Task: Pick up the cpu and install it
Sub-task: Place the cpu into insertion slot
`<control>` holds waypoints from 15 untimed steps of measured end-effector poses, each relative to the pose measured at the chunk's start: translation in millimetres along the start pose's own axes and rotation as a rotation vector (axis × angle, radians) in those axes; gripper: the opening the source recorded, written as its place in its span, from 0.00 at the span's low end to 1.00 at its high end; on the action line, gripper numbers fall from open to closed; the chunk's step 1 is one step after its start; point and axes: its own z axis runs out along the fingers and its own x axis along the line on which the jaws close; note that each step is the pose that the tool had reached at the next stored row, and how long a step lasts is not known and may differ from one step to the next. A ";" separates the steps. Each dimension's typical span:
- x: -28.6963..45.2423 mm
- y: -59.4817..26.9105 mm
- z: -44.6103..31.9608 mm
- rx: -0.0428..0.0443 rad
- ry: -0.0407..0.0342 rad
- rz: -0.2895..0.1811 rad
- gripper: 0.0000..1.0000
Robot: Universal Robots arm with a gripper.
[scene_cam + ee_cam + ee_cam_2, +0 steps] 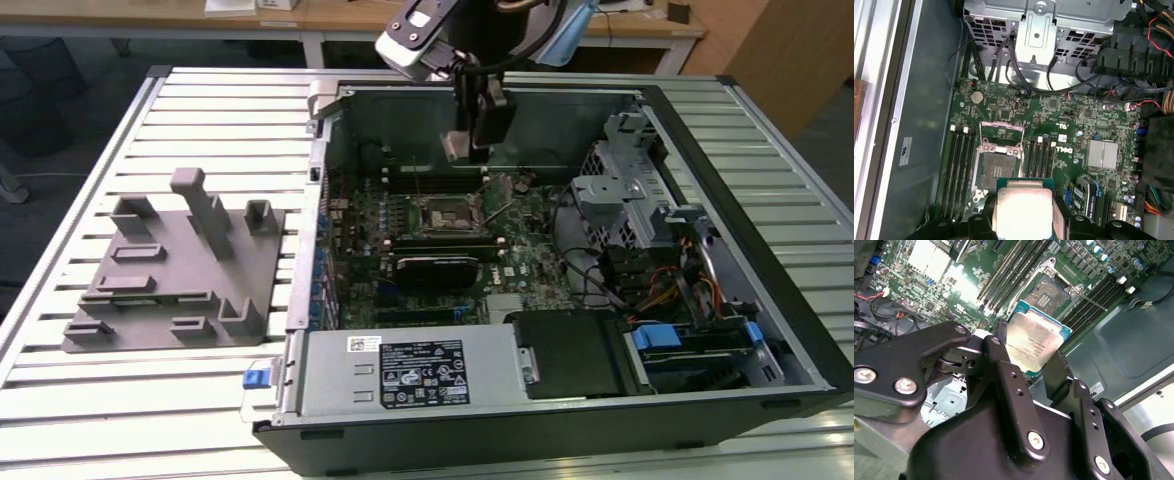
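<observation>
Slatted table point(200, 110) under an open case point(787, 330); I have the gripper point(470, 140) clamped on the cpu point(1023, 212), well above the board point(1064, 115), its open socket point(996, 167) below, slightly offset.

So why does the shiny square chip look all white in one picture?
In the first wrist view, light bounces off the metal top of the cpu, so it glares almost white; in the second wrist view the cpu, held between the fingers, is less bright, and faint print shows on it.
</observation>
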 end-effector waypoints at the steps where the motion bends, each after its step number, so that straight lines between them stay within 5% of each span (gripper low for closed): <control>1: 0.0 0.0 0.7 0.0000 0.0001 0.000 0.53; 15: -0.2 -0.8 12.0 0.0000 0.0002 0.000 0.53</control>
